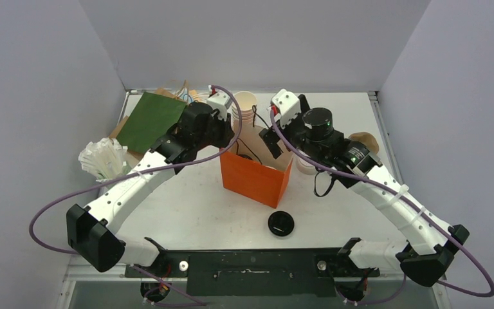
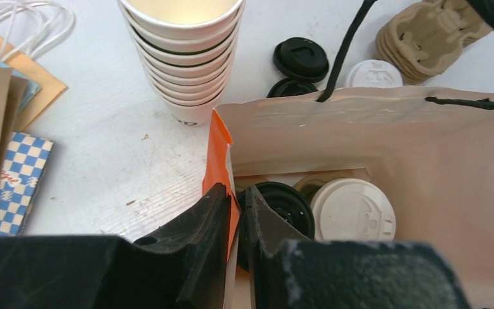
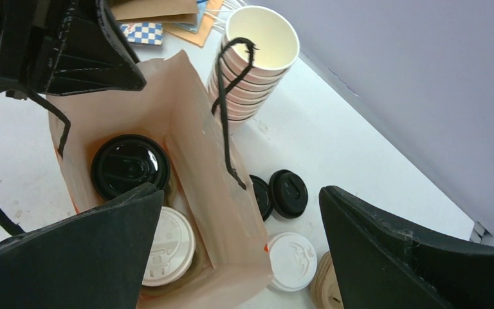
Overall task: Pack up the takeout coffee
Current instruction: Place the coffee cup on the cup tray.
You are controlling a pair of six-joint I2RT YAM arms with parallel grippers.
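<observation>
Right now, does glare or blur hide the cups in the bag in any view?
Left wrist: white-lidded cup sharp, black-lidded cup half behind the soft-focus left gripper. Right wrist: mild glare on the black lid, still readable. Top external: even light, bag mouth mostly hidden.

Paper bag (image 3: 196, 187): I'm seeing matt, creased kraft lining. The black-lidded cup (image 3: 128, 166) is gleaming, its plastic smooth and glossy. The white-lidded cup (image 3: 167, 248) is reading duller. The pulp carriers (image 2: 424, 38) are looking rough and fibrous.

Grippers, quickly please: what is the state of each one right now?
Left gripper: closed, pinching the wall of the orange bag.
Right gripper: open wide, holding nothing.
</observation>
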